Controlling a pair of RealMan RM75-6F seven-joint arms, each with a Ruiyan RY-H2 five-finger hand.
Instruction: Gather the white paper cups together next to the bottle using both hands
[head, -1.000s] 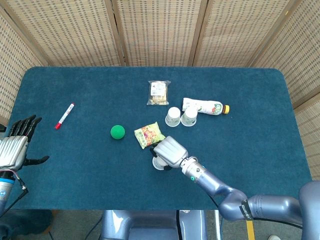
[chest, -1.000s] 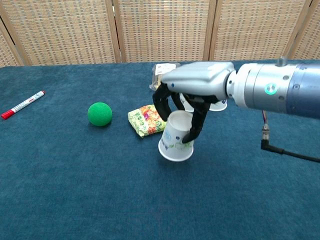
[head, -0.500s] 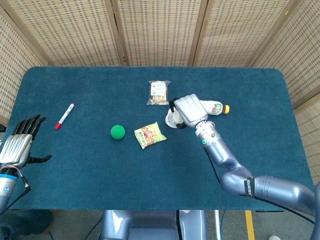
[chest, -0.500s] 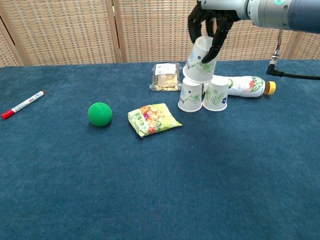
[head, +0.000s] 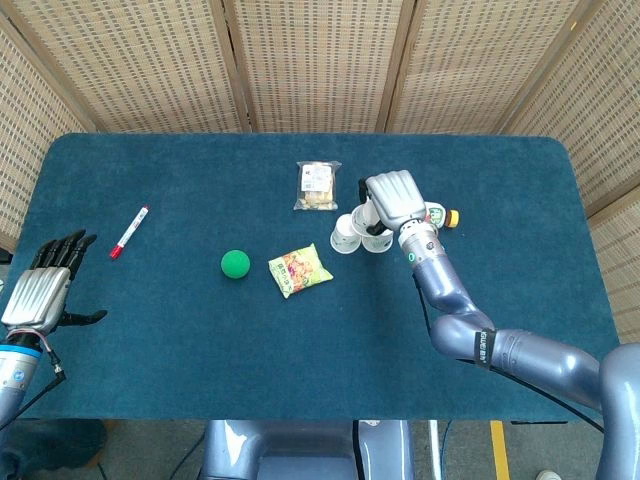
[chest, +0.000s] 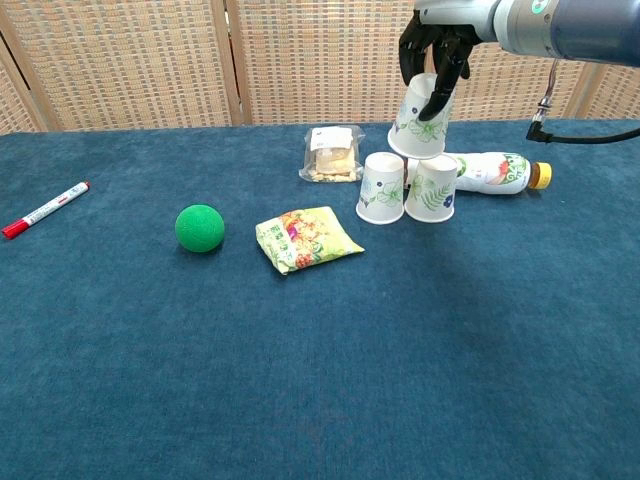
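Observation:
Two white paper cups with green leaf print stand upside down side by side, one (chest: 381, 188) on the left and one (chest: 432, 187) on the right, touching the lying bottle (chest: 495, 171). My right hand (chest: 437, 52) holds a third cup (chest: 420, 116) upside down in the air, just above those two. In the head view the right hand (head: 393, 198) covers most of the held cup and the bottle (head: 437, 215), while the left standing cup (head: 345, 234) shows. My left hand (head: 42, 285) hangs open at the table's near left edge, far from the cups.
A clear bag of biscuits (chest: 333, 153) lies just left of the cups. A yellow-green snack packet (chest: 305, 237) and a green ball (chest: 200, 228) sit nearer the front. A red-capped marker (chest: 44, 209) lies far left. Wicker screens stand behind the blue table (chest: 320, 400).
My right hand lifted the third cup from the near middle of the table and carried it back and right, over the two cups by the bottle. The left hand barely moved.

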